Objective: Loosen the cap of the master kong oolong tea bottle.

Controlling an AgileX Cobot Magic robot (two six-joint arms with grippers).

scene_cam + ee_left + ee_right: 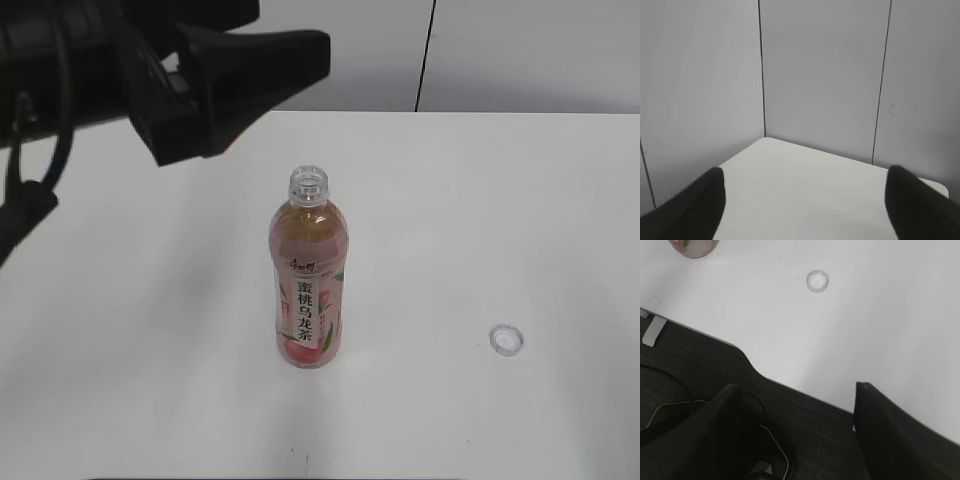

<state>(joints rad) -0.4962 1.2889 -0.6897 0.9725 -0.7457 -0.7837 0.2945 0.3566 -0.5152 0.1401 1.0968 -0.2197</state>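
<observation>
Fingers [695, 205] of my left gripper [805, 210] and my right gripper [800, 435] spread apart, holding nothing. Tall clear plastic bottle of amber-pink tea [308, 285] stands upright mid white tabletop [480, 200], neck uncapped. Small round white plastic cap [507, 340] lies well apart, rightward.

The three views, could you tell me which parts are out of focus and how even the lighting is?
Exterior view: the left gripper looms close and soft-edged, while the bottle and cap are sharp, under flat light with faint shadows. Left wrist view: the fingertips are blurred against evenly lit walls. Right wrist view: the fingers are dark and soft, the table bright.
</observation>
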